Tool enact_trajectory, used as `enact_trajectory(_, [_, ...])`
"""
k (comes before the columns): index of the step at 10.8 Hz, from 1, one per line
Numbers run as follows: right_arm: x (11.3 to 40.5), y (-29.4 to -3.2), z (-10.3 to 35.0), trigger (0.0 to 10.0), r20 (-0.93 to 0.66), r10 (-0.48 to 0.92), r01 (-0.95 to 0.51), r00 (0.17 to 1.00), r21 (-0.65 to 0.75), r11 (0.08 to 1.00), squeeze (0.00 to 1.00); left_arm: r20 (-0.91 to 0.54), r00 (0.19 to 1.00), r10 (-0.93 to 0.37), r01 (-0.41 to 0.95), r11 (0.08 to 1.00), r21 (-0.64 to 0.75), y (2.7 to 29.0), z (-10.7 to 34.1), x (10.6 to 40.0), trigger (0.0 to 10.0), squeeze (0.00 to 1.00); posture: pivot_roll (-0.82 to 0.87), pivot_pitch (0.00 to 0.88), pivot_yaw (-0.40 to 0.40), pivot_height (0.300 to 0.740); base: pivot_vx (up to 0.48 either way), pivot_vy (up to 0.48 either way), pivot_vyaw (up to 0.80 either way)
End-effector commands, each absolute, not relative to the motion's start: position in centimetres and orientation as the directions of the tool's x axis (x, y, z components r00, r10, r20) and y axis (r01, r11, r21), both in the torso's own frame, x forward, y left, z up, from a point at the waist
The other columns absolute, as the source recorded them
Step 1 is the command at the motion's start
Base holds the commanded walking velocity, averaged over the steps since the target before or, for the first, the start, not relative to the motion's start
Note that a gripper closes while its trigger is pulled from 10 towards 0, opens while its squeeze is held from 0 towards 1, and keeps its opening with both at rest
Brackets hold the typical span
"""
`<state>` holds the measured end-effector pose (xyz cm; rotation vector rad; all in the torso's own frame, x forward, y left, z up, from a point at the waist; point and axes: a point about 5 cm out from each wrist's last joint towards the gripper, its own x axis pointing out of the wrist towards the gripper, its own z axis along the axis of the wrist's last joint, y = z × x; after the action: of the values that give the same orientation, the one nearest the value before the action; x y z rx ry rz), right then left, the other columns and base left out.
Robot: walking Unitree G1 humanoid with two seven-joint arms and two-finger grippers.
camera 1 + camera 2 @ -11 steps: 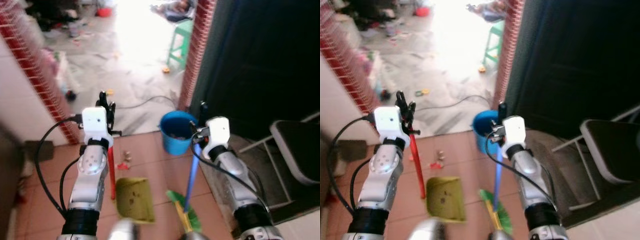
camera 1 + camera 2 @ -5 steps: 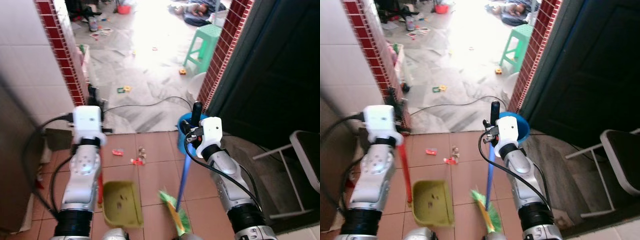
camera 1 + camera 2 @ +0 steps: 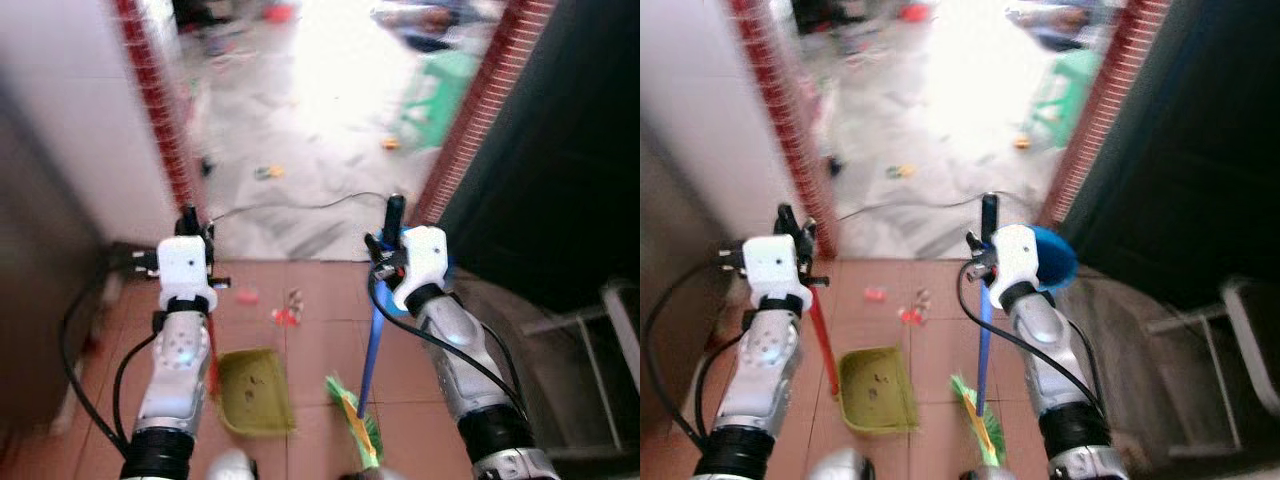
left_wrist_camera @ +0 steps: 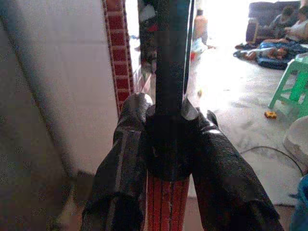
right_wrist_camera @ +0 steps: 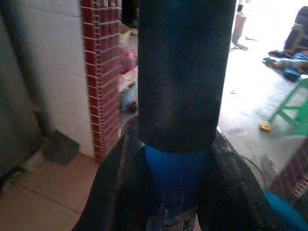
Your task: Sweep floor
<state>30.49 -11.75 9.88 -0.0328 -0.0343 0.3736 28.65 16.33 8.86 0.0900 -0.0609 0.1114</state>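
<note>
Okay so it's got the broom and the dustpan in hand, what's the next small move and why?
Probably reach the broom forward past the red scraps and draw them back toward the green dustpan. The right gripper is shut on the broom's blue handle, the left gripper on the dustpan's red handle, and the scraps lie on the tiles just beyond the pan's mouth.

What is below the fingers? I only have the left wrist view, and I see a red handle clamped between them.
Observer: The red handle runs down to a green dustpan resting on the tiled floor.
Operator: Is there any litter near it?
Observer: Yes, small scraps lie on the tiles beyond the dustpan, towards the doorway.
Operator: What is the other arm doing?
Observer: The right gripper is shut on a blue broom handle; its green bristles sit beside the dustpan.
</note>
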Motion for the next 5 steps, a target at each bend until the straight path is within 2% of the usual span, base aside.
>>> enact_trajectory(1, [31.03,-11.9,11.9,10.0,0.116,0.357,-0.352,0.927,-0.061,0.934,0.0,0.061,0.997,0.047,-0.051,0.996,0.078,15.31,9.34,29.48,10.0,0.0,0.02,0.0,-0.068,0.74,0.0,0.0,0.0])
enact_trajectory(2, [31.14,-11.84,12.05,10.0,0.123,0.353,-0.348,0.928,-0.059,0.936,0.0,0.012,0.999,0.032,-0.033,0.993,0.11,15.12,8.71,29.81,10.0,0.0,0.01,0.0,-0.063,0.74,0.0,0.0,0.0])
enact_trajectory(3, [31.28,-11.99,12.32,10.0,0.135,0.339,-0.333,0.931,-0.065,0.941,0.0,0.055,0.998,-0.018,0.013,0.995,0.099,14.7,9.1,30.04,10.0,0.0,0.01,0.0,-0.059,0.74,0.0,0.0,0.0])
enact_trajectory(5, [31.41,-12.45,12.61,10.0,0.146,0.316,-0.308,0.938,-0.073,0.949,0.0,0.072,0.997,-0.018,0.009,0.994,0.111,14.95,9.47,30.24,10.0,0.0,0.01,0.0,-0.056,0.74,0.0,0.0,0.0])
